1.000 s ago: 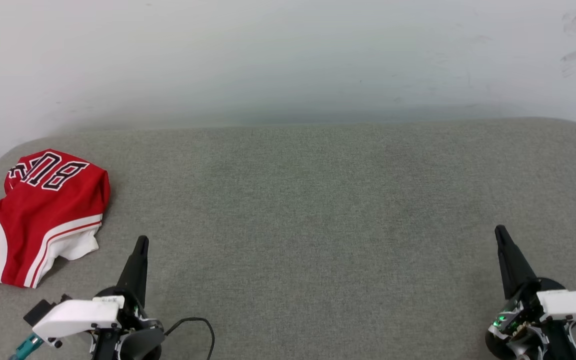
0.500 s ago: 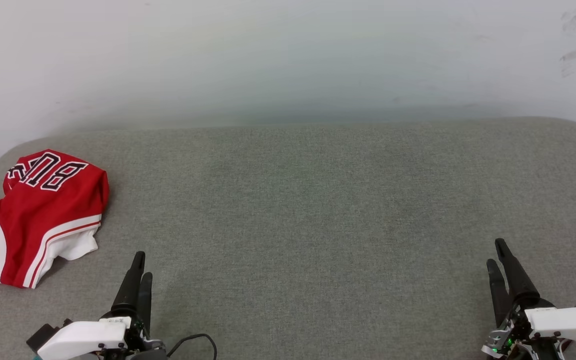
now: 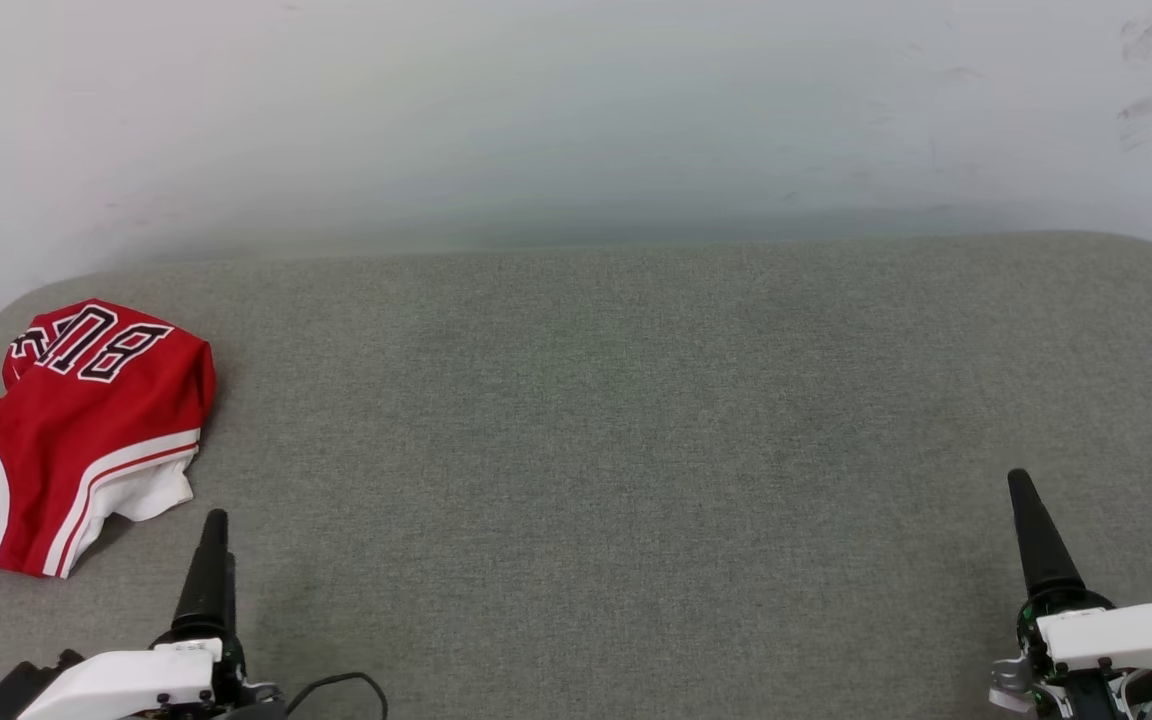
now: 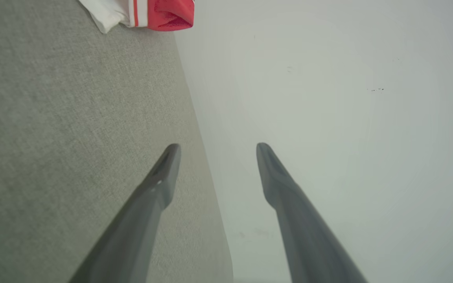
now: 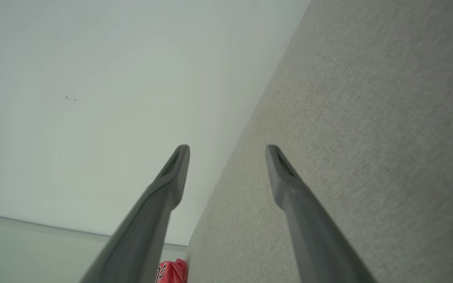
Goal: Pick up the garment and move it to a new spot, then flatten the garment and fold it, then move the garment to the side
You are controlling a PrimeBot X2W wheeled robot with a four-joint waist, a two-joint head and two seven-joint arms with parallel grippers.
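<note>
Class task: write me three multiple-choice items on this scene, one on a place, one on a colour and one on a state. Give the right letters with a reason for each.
1. In the head view, where on the grey padded surface does the garment lie?
A. the centre
B. the left end
C. the right end

2. What colour is the garment's lettering?
A. blue with a yellow outline
B. plain green
C. black with a white outline

3. How do the left gripper and the right gripper stand?
A. both open, holding nothing
B. left shut on the garment
C. both shut on the garment

Answers:
1 B: it lies crumpled by the surface's left edge.
2 C: the letters are black, edged white, on red cloth.
3 A: each wrist view shows the tips apart with nothing between them.
</note>
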